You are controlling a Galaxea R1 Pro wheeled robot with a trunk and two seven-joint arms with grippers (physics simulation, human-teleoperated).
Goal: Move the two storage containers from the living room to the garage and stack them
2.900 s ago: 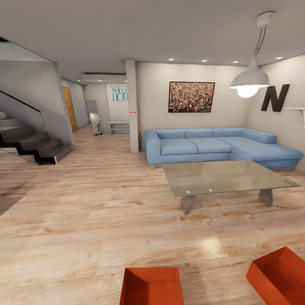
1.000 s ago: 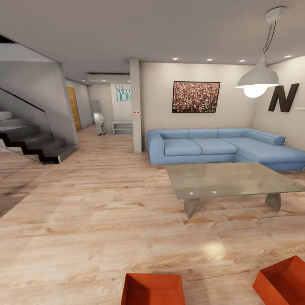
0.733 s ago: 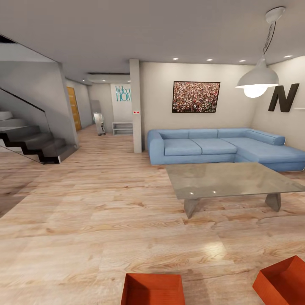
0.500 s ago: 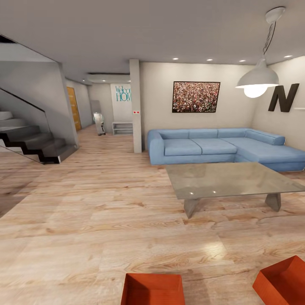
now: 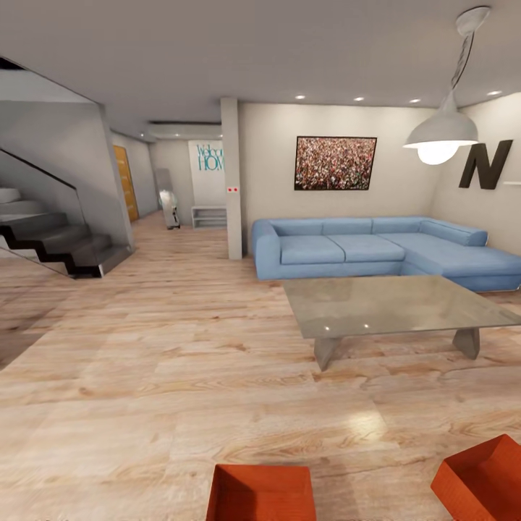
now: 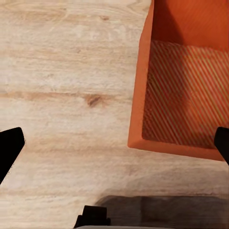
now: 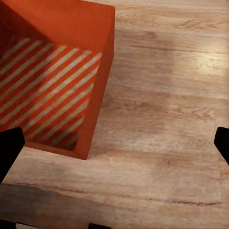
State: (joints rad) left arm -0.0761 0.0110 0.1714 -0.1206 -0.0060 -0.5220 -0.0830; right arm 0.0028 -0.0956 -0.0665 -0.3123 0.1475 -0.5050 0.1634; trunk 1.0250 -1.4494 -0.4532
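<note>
Your left gripper [image 6: 114, 143] has its jaws spread wide and empty above the light wood plank floor [image 6: 62, 86]. The near orange-red rectangular plastic bin [image 6: 183, 86] sits partly between them, toward one fingertip. Centre one wall of that bin between the jaws before you descend. Your right gripper [image 7: 114, 143] is likewise spread and empty. A second identical orange-red bin [image 5: 481, 481] lies well apart on the living-room floor.

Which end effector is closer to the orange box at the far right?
Right, probably. The left end effector and right end effector hang open either side of the middle container; the right-hand container lies farther toward the robot's right.
</note>
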